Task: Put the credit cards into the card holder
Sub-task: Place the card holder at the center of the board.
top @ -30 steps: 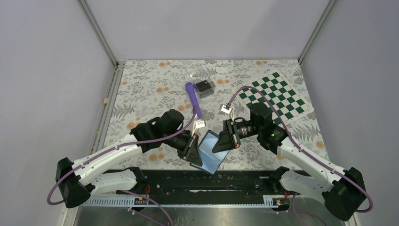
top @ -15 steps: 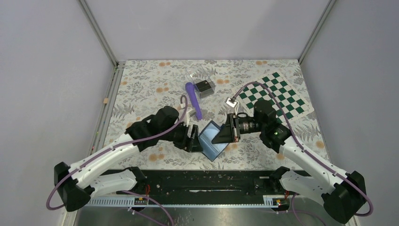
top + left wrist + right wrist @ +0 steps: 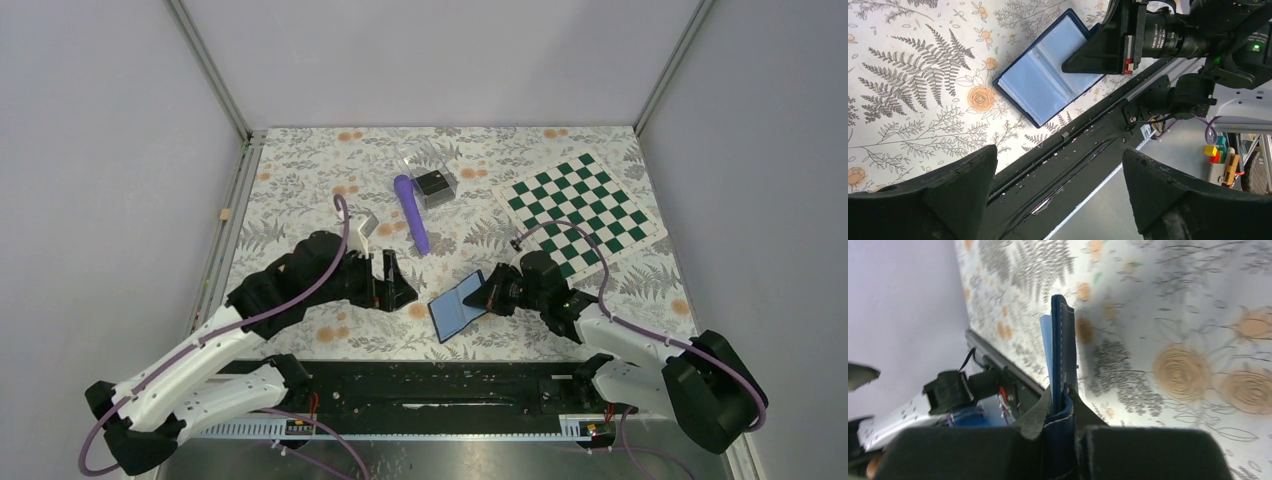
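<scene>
The card holder [image 3: 457, 307], navy with a light blue inside, is spread open and tilted over the floral mat near the front edge. My right gripper [image 3: 483, 296] is shut on its right edge. The right wrist view shows the card holder [image 3: 1060, 335] edge-on, pinched in the right gripper [image 3: 1064, 401]. My left gripper [image 3: 406, 284] hangs open just left of it, touching nothing. The left wrist view shows the card holder [image 3: 1047, 75] beyond the wide-apart left gripper [image 3: 1059, 152]. The credit cards [image 3: 434, 183] show as a small black stack in the clear box at the back.
The clear plastic box [image 3: 424, 160] stands at the back middle with a purple stick-shaped object [image 3: 412, 213] lying beside it. A green and white chequered board [image 3: 585, 204] lies at the back right. The black base rail [image 3: 430, 385] runs along the near edge.
My left gripper has opened, let go of the card holder and drawn back to the left. My right gripper has sunk lower toward the mat, still holding the card holder.
</scene>
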Tool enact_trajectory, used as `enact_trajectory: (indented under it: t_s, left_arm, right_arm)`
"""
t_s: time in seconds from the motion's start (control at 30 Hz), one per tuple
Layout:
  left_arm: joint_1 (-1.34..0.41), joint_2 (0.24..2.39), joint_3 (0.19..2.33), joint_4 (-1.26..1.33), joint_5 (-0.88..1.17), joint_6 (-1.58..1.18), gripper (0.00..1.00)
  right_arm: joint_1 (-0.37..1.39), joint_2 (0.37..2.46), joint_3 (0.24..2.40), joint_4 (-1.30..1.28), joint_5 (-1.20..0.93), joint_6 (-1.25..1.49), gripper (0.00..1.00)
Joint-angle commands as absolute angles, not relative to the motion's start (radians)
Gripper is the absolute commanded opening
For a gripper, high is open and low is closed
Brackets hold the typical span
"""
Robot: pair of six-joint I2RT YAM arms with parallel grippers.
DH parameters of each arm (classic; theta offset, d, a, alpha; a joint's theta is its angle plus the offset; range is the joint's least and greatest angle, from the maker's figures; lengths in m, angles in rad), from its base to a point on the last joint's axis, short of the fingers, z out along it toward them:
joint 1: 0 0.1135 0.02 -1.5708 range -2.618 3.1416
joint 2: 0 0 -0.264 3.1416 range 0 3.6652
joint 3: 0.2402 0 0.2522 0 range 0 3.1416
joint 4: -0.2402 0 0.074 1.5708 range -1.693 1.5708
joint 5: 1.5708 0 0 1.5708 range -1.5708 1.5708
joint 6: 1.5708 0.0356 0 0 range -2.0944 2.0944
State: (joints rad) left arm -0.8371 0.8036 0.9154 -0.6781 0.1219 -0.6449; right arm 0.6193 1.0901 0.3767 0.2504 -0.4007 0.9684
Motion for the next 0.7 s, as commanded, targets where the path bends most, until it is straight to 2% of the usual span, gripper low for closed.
enact_trajectory:
  t_s: [0.0,0.17,0.2,0.4,0.53,0.67]
  left_arm:
    - [-0.832,0.853,0.948,-0.612,0.132,-0.66,0.95]
    - [-0.832,0.888,0.952,-0.585,0.157,-0.65,0.94]
    - [-0.831,0.889,0.954,-0.581,0.157,-0.648,0.94]
    - [-0.825,0.892,0.954,-0.572,0.153,-0.634,0.95]
    - [-0.822,0.907,0.969,-0.584,0.164,-0.631,0.95]
    - [-0.818,0.92,0.984,-0.6,0.152,-0.632,0.95]
  right_arm:
    - [0.616,1.112,0.372,0.342,-0.233,1.038,0.0]
    - [0.617,1.133,0.336,0.3,-0.199,1.098,0.0]
    - [0.617,1.129,0.331,0.279,-0.193,1.109,0.03]
    - [0.616,1.037,0.321,0.09,-0.158,1.124,0.51]
    - [0.616,0.913,0.284,-0.053,-0.124,1.165,0.68]
    - [0.617,0.735,0.27,-0.232,-0.02,1.192,0.77]
